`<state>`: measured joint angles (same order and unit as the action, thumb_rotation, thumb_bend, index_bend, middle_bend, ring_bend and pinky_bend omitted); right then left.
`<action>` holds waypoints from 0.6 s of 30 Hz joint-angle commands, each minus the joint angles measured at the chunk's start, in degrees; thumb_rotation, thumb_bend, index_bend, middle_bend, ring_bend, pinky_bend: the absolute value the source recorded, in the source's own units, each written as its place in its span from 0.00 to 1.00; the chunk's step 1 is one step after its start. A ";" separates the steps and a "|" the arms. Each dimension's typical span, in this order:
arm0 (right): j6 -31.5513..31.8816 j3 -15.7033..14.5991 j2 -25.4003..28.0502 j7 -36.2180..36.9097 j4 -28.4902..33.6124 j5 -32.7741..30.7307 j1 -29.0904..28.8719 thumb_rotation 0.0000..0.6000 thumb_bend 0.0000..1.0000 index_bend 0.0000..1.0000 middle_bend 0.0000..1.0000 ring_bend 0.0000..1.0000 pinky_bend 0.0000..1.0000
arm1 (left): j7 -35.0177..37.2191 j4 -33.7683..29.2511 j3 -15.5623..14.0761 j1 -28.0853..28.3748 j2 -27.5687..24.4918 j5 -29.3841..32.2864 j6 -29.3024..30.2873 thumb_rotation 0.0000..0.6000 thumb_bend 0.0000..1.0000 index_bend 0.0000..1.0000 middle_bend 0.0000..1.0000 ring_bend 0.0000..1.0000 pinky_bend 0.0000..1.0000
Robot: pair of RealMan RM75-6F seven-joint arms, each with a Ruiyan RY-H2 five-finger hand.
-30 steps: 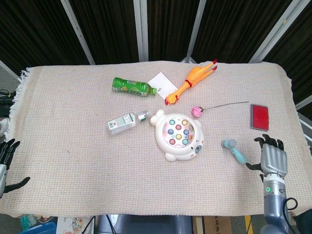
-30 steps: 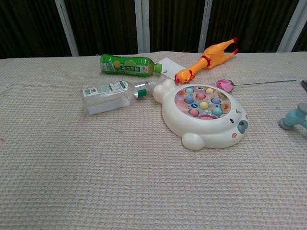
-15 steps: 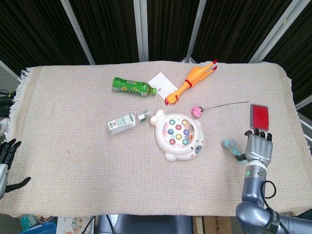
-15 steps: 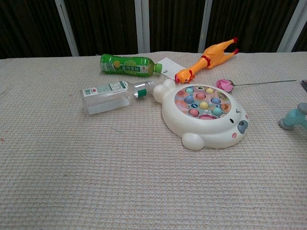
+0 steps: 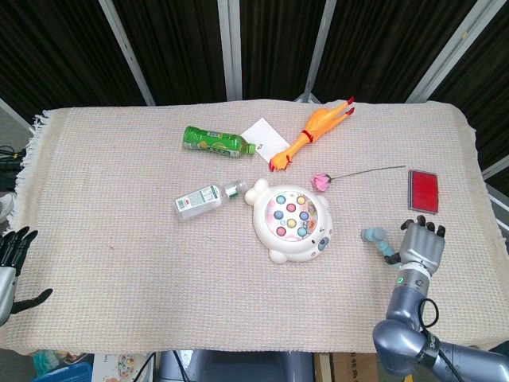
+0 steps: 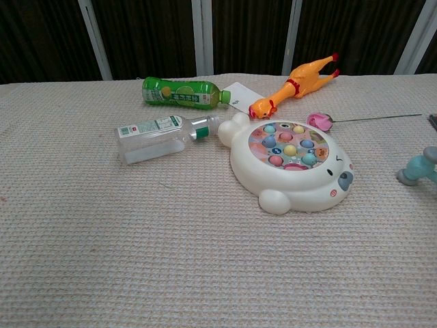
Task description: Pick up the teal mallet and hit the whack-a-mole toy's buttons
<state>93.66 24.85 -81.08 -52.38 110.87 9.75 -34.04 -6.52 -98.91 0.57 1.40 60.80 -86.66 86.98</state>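
Note:
The teal mallet [image 5: 377, 238] lies on the cloth right of the whack-a-mole toy [image 5: 293, 222]; its head also shows at the right edge of the chest view [image 6: 419, 168]. My right hand [image 5: 421, 247] hovers palm down over the far end of the mallet's handle, fingers partly curled and apart, and it hides that end. Nothing shows that it grips the handle. The bear-shaped white toy [image 6: 292, 164] has several pastel buttons on top. Off the table's left edge, my left hand [image 5: 11, 269] hangs with fingers apart and holds nothing.
A clear bottle [image 5: 205, 199] lies left of the toy, a green bottle [image 5: 218, 142] and white card [image 5: 266, 134] behind it. A rubber chicken [image 5: 311, 131], a pink rose with long stem [image 5: 322, 181] and a red case [image 5: 423, 191] lie at the back right.
My right hand has moved left and forward from the table's right front edge to above the mallet's handle. The mallet and the left hand have stayed put.

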 commanded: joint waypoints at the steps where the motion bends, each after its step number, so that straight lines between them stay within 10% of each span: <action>1: -0.46 -0.39 -0.78 1.10 -1.23 0.37 0.13 1.00 0.16 0.35 0.13 0.12 0.05 | -0.10 -0.05 0.11 0.00 0.04 0.29 -0.05 1.00 0.00 0.07 0.00 0.00 0.00; 18: -0.51 -1.35 -5.52 2.96 -6.09 1.97 -0.57 1.00 0.15 0.36 0.13 0.12 0.05 | -0.41 -0.18 0.13 0.20 0.05 0.50 -0.41 1.00 0.00 0.07 0.00 0.00 0.00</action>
<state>93.19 23.45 -86.29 -49.46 105.08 11.74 -34.45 -6.93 -99.08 0.70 1.60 60.85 -86.16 86.56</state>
